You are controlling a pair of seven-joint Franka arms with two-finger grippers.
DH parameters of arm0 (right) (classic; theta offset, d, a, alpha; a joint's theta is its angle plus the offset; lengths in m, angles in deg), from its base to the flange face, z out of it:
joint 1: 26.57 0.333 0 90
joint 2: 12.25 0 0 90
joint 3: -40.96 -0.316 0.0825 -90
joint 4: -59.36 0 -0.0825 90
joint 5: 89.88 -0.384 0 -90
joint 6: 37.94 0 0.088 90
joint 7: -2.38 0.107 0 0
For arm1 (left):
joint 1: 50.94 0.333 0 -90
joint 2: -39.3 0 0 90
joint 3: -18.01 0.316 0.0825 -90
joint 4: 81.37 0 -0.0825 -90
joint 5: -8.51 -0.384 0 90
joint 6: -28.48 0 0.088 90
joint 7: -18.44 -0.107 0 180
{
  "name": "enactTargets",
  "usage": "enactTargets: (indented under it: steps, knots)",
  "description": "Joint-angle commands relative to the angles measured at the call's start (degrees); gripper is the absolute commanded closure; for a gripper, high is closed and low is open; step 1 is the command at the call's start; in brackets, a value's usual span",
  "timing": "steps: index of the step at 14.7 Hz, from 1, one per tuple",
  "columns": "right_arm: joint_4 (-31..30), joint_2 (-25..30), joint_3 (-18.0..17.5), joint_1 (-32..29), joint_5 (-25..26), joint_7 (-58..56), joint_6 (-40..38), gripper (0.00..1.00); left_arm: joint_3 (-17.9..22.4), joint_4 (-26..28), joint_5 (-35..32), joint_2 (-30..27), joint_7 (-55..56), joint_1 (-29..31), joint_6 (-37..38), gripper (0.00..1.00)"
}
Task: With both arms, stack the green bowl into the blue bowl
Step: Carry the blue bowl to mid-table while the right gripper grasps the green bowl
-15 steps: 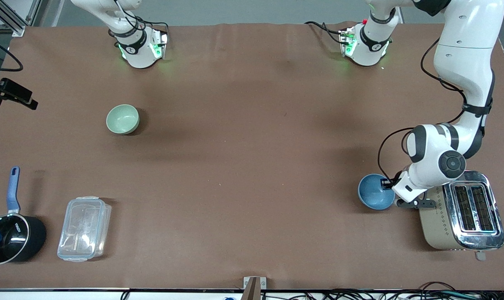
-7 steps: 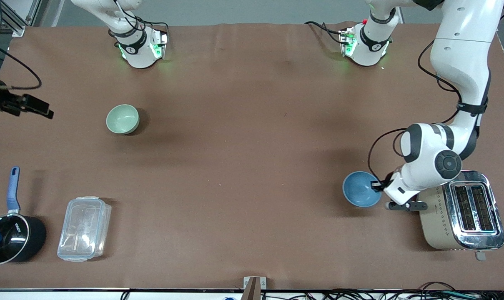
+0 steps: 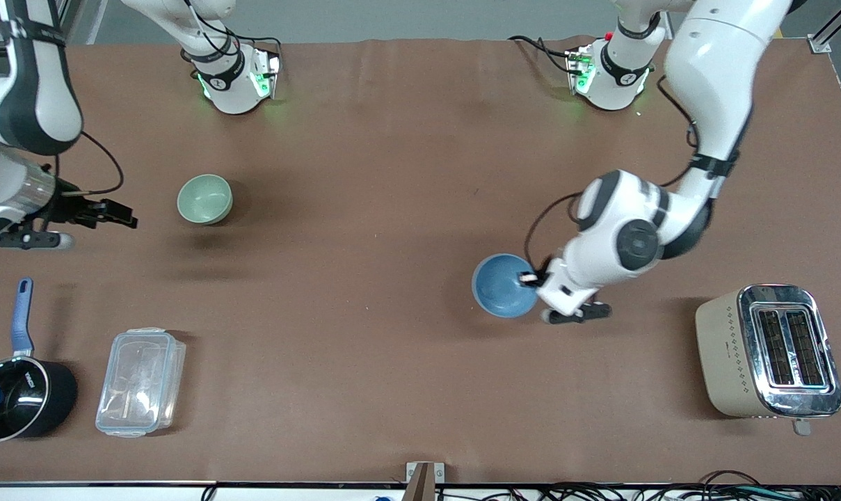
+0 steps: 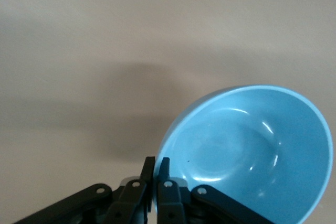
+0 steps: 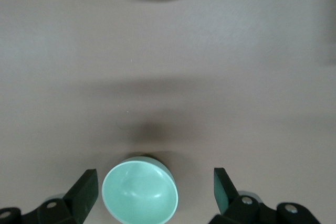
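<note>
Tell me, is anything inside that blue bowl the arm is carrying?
Nothing shows inside the blue bowl: its glossy inner surface is bare in the left wrist view. The left gripper pinches its rim, hiding only that small patch. What lies beneath the bowl is covered.

Even overhead light, soft shadows on tabletop [image 3: 392,209]; glare on toaster [image 3: 775,351] chrome at 4 o'clock; wrist views soft-focus.

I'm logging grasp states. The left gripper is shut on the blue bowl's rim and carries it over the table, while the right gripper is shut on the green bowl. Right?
Not quite. The right gripper is open: the right wrist view shows its fingers spread, apart from the green bowl, which sits on the table. The left gripper is indeed shut on the blue bowl at its rim.
</note>
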Motion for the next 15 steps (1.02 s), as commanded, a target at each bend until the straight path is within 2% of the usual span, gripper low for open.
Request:
enactTargets:
  steps: [1,4,6,10,11,12,13,14,15]
  knots:
    - [-5.7,-0.6,-0.6,-3.7,-4.8,-7.3,3.5,0.03,0.3,-1.9,0.0,3.7,7.3,-6.7,-3.0,1.0]
    - [-6.8,-5.8,-0.6,-6.4,-6.1,-12.3,3.4,0.07,0.6,-2.0,0.0,7.3,12.1,-12.0,-12.4,1.0]
    - [-7.4,-8.7,-0.7,-7.9,-6.3,-15.2,3.5,0.1,0.8,-2.0,-0.3,9.3,13.6,-14.8,-15.3,1.0]
    - [-8.1,-14.4,-0.7,-8.0,-13.1,-20.9,3.6,0.22,1.4,-2.1,-1.8,11.4,13.6,-17.2,-18.0,0.97]
    - [-8.1,-15.1,-0.7,-8.0,-14.5,-21.8,3.5,0.27,1.4,-2.2,-1.7,11.4,13.7,-17.2,-18.0,0.77]
    - [-8.2,-15.2,-0.7,-8.0,-14.8,-22.1,3.4,0.39,1.4,-2.1,-1.6,11.4,13.8,-17.2,-18.0,0.3]
    - [-8.4,-15.2,-0.7,-7.9,-14.8,-22.3,2.9,0.53,1.5,-2.1,-1.9,11.1,13.8,-17.1,-18.0,0.1]
    - [-8.4,-15.2,-0.7,-7.9,-14.8,-22.8,2.6,0.69,1.5,-2.2,-2.2,10.7,13.7,-16.8,-18.0,0.0]
    - [-8.4,-15.2,-0.7,-7.9,-14.8,-23.6,2.0,0.8,1.6,-2.7,-2.3,10.1,13.7,-16.4,-17.5,0.0]
